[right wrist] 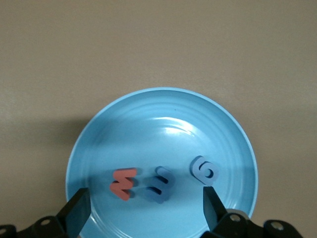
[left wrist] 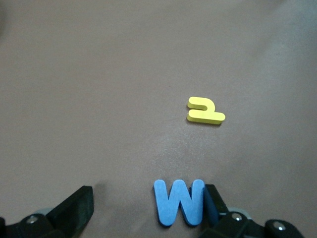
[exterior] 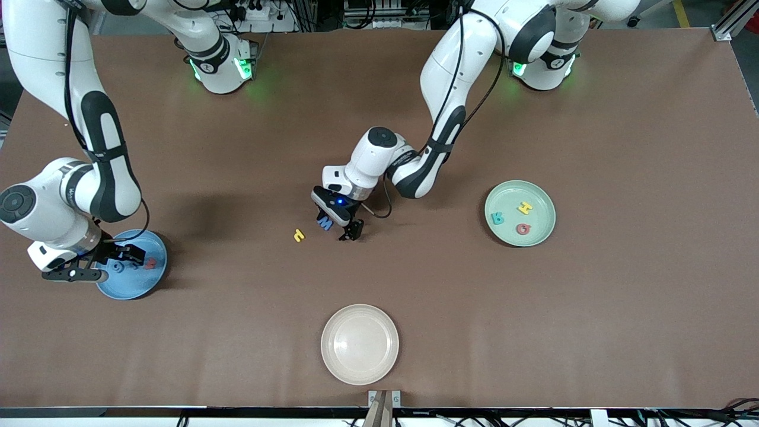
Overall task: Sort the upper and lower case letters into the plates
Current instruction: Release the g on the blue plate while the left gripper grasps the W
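Here, brown table (exterior: 533, 332), left gripper (left wrist: 148, 210) open at blue W (left wrist: 179, 203), right gripper (right wrist: 143, 210) open over blue plate (right wrist: 228, 129)

Both arms reach down with fingers spread — left claw (exterior: 339, 228) low at mid-tabletop, right claw (exterior: 112, 261) at its own end.

Lighting bright, even, from overhead. Soft shadow on the table (exterior: 379, 118) beside the right arm, near the blue plate (exterior: 133, 284). Glare patch inside the blue plate in the right wrist view; faint sheen on the cream plate (exterior: 360, 344). Green glow at both bases. Wrist views slightly soft.
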